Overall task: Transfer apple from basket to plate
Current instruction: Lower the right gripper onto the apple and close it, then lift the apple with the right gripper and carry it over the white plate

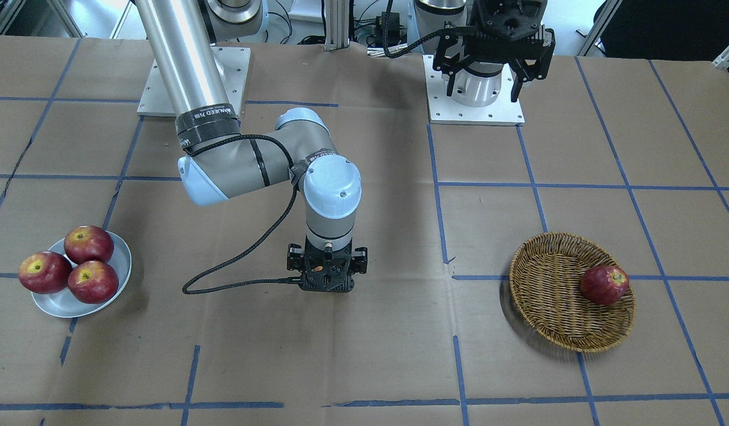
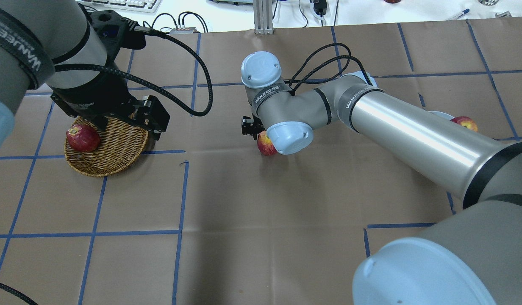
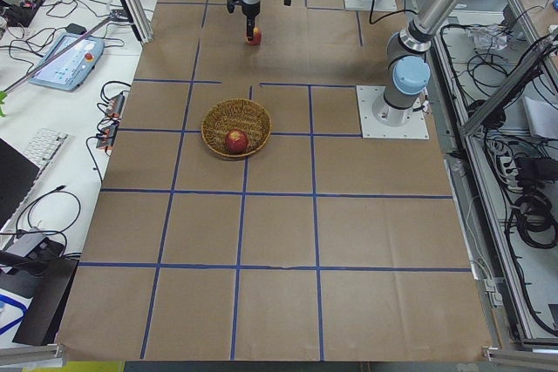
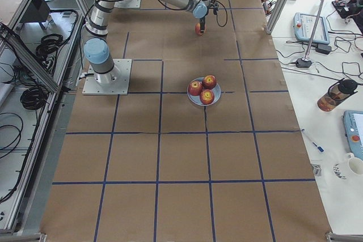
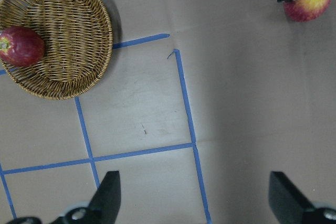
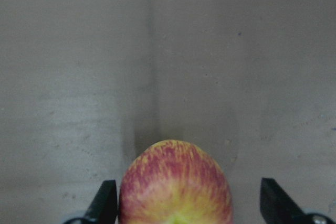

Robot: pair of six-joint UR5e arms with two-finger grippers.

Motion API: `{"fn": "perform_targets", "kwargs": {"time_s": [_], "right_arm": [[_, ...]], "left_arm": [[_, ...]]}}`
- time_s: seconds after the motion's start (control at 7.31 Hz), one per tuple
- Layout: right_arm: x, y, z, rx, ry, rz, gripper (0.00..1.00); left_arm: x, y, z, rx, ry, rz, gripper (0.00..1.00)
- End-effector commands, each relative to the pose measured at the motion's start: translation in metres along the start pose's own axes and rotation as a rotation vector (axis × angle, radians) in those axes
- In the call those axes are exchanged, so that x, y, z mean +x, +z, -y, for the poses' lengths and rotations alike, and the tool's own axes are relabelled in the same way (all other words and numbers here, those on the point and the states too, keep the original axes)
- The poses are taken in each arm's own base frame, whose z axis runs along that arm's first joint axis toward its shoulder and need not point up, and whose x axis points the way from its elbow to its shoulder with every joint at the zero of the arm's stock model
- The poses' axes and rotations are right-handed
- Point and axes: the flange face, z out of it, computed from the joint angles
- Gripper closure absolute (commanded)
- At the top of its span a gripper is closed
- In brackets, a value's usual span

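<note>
The paler apple [image 6: 176,182], streaked pink-red and yellow, rests on the brown paper at mid-table [image 2: 265,145]. My right gripper [image 6: 184,203] is open and straddles it, its fingers [image 6: 105,203] at the apple's two sides. The right wrist hides the apple in the front view. The wicker basket [image 1: 548,284] holds one dark red apple [image 1: 604,285]. My left gripper [image 5: 191,198] is open and empty, raised high near the basket [image 5: 68,72]. The pale plate [image 1: 51,302] holds three dark red apples [image 1: 89,244].
The right arm's elbow and black cable [image 1: 240,260] lie between its base and mid-table. The arm hides most of the plate in the overhead view, where one apple [image 2: 466,123] shows. Blue tape lines grid the paper.
</note>
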Motion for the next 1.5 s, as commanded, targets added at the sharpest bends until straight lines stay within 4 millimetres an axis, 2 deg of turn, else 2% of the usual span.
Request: {"fn": "perform_targets", "kwargs": {"time_s": [0.0,0.14,0.27,0.55,0.68,0.82,1.09,1.23,1.37], "right_arm": [[-0.001,0.01,0.0,-0.016,-0.012,0.003,0.36],[-0.002,0.005,0.002,-0.009,-0.01,0.007,0.4],[-0.001,-0.003,0.005,0.006,-0.009,0.013,0.48],[0.005,-0.073,0.036,0.071,0.002,0.039,0.5],[0.022,-0.105,0.042,0.071,-0.036,0.026,0.5],[0.082,-0.117,0.066,0.052,-0.043,0.016,0.5],[0.209,-0.124,0.097,0.036,-0.12,-0.005,0.5],[0.271,-0.124,0.101,0.019,-0.138,-0.012,0.5],[0.321,-0.121,0.097,0.004,-0.145,-0.013,0.5]], "left_arm": [[0.001,-0.001,-0.001,0.002,-0.001,-0.002,0.01],[0.001,0.0,-0.001,0.0,-0.001,-0.002,0.01],[0.001,0.0,-0.001,0.0,-0.001,-0.002,0.01],[0.001,0.001,0.0,-0.001,-0.008,-0.002,0.01],[0.001,0.001,0.0,-0.001,-0.008,-0.002,0.01],[0.001,0.0,0.0,0.0,-0.008,-0.002,0.01],[0.001,0.0,0.0,0.0,-0.008,-0.002,0.01],[0.001,0.0,0.0,0.0,-0.008,-0.002,0.01],[0.001,0.0,0.0,0.0,-0.008,-0.002,0.01]]}}
